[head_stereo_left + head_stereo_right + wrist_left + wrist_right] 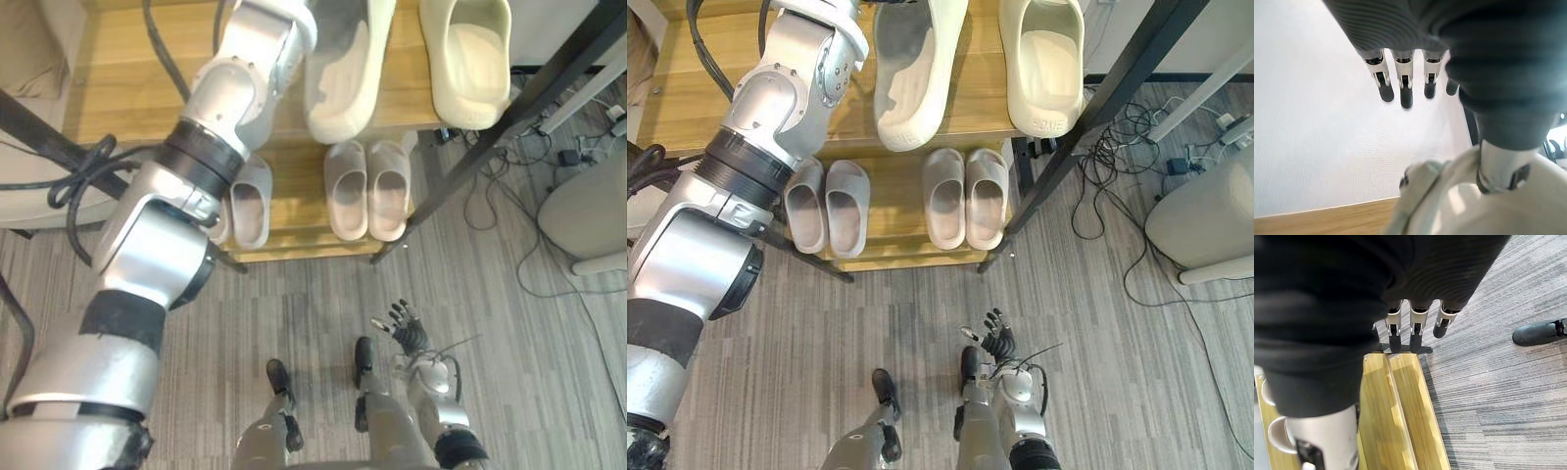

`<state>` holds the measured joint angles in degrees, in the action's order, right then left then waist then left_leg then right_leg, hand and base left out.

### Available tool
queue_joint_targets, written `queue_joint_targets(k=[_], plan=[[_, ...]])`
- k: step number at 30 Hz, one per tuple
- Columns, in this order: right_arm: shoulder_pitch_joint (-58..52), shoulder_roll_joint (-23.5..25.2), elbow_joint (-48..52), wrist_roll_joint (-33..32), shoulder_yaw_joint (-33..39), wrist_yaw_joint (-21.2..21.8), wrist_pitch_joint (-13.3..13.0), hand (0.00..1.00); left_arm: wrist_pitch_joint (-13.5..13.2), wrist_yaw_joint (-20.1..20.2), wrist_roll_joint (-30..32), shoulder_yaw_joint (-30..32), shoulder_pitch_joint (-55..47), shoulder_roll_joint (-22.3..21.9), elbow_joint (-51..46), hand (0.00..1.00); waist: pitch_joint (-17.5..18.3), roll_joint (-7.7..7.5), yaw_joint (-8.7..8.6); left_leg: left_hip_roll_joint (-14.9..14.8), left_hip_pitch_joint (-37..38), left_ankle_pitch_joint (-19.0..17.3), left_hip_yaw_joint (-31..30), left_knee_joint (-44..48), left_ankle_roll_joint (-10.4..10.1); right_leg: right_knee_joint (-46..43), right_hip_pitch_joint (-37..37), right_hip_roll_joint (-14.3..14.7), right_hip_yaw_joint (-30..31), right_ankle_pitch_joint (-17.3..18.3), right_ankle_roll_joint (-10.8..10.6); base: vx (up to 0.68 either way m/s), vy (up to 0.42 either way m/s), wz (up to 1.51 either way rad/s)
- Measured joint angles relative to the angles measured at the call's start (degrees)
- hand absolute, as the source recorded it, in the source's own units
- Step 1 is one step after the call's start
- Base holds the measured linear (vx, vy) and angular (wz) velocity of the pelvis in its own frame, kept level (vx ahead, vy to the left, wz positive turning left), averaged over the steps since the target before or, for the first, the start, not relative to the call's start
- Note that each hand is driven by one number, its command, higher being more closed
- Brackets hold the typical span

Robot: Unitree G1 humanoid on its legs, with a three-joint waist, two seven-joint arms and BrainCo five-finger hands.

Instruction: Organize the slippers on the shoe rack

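Two large cream slippers lie side by side on the top shelf (137, 78) of the wooden shoe rack: a left one (343, 69) and a right one (472, 59). My left arm reaches over that shelf beside the left slipper. In the left wrist view my left hand (1405, 83) has straight fingers pointing at a white wall, and its thumb rests against a cream slipper (1449, 200). On the lower shelf (294, 186) sit a beige pair (367, 189) and a second beige pair (828, 206), partly behind my arm. My right hand (404, 326) hangs open near the floor.
Black metal legs (509, 117) frame the rack. Loose cables (509, 211) lie on the striped floor to the right, beside a pale rounded bin (588, 211). A beige cushion (29, 49) stands at the far left.
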<state>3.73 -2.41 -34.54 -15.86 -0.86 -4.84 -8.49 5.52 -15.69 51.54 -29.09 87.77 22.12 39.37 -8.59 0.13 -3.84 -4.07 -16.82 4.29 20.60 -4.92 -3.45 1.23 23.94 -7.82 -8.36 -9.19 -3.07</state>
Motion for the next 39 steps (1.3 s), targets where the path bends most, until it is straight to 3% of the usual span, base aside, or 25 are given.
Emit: queue_joint_targets(k=[29,39], plan=[[0.2,0.1,0.0,0.1,0.2,-0.2,0.1,0.00,1.0,-1.3,-9.5,8.3,-2.8,-9.4,-0.8,0.00,-0.4,-0.75,-0.01,0.0,0.0,0.2,-0.8,0.0,0.2,0.0,-0.4,-0.1,-0.7,0.0,0.0,0.01,0.005,0.00],[-0.5,0.8,-0.2,0.1,0.1,-0.3,0.5,0.00,-0.2,-5.1,-15.5,11.3,-15.9,-10.1,-16.4,0.00,-0.4,-0.73,0.77,0.0,2.3,0.2,-2.4,0.1,0.3,0.1,-3.7,-0.3,-2.6,0.4,0.0,0.02,0.016,0.08]])
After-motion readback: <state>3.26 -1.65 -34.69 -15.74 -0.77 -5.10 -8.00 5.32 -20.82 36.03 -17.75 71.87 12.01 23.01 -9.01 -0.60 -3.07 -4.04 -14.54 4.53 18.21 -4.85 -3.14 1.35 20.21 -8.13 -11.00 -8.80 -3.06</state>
